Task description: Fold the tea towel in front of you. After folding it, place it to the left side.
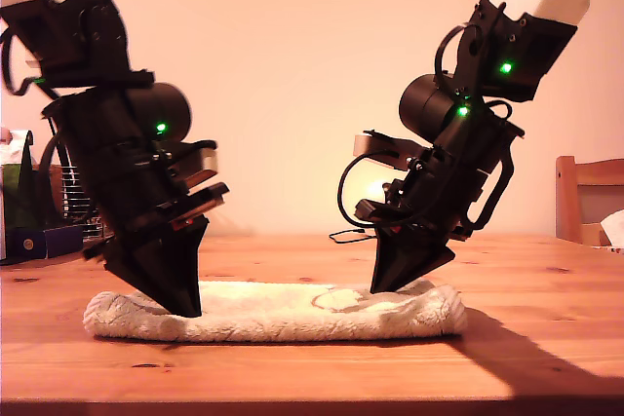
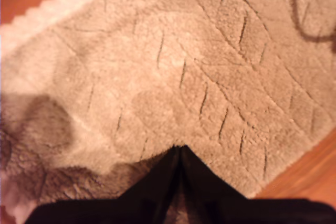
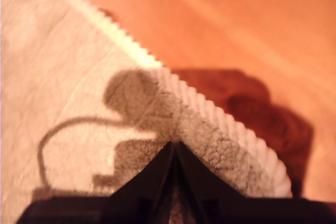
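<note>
Towel [image 1: 283, 311] folded on table [image 1: 546, 338]; both claws [image 2: 178, 149] [image 3: 174, 144] closed, tips against it, pinch unclear.

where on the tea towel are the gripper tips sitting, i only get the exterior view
Observer: My first gripper has its tips on the tea towel, on leaf-patterned pile, away from the corded hem.
Operator: and the second one
Observer: My second gripper sits right by the corded hem, with bare wooden table just beyond.
Operator: jaws open
Observer: Both wrist views show the jaws closed to a point; I can't tell whether cloth is pinched.
</note>
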Motion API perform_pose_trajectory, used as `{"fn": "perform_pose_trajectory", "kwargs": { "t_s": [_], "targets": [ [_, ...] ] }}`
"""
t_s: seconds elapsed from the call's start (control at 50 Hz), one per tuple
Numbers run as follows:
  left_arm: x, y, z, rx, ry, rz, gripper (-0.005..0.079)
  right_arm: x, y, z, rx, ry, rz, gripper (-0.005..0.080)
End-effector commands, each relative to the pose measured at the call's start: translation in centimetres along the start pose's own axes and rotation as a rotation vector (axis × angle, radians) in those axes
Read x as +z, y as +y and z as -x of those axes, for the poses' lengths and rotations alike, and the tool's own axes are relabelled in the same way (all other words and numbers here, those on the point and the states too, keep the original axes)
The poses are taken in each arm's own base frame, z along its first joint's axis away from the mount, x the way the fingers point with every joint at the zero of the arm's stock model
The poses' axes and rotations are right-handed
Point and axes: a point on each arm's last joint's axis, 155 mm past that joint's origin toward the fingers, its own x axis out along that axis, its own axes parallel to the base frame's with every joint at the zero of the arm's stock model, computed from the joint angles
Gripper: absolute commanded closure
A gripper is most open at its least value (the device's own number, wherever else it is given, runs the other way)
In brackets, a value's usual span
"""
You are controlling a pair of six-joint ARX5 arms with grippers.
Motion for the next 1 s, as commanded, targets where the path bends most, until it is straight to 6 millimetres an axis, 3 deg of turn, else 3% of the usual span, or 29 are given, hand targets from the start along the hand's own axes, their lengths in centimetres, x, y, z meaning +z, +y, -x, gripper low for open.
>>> {"fn": "perform_pose_trajectory", "kwargs": {
  "t_s": [0.0, 0.2, 0.38, 0.64, 0.88, 0.98],
  "targets": [
    [-0.6, 1.7, -0.6, 0.046, 0.019, 0.003, 0.0762, -4.2, 0.3, -2.0, 0.02, 0.125, -0.036, 0.0763],
    [0.5, 2.8, -0.8, 0.104, -0.02, -0.054, 0.0762, -6.9, 1.4, -1.6, 0.038, 0.24, -0.054, 0.0763],
    [1.3, 3.2, -2.5, 0.106, -0.046, -0.076, 0.0762, -8.4, 3.6, -1.5, 0.073, 0.32, -0.04, 0.0763],
    [1.5, 2.6, -5.5, 0.095, -0.039, -0.11, 0.0762, -9.2, 9.0, -1.7, 0.131, 0.389, 0.062, 0.0763],
    [4.0, 2.0, -5.2, 0.102, -0.12, -0.182, 0.0762, -9.7, 12.7, -1.7, 0.165, 0.423, 0.143, 0.0763],
    [5.2, 1.6, -4.9, 0.086, -0.161, -0.203, 0.0762, -8.9, 13.8, -1.7, 0.166, 0.394, 0.157, 0.0763]
  ]
}}
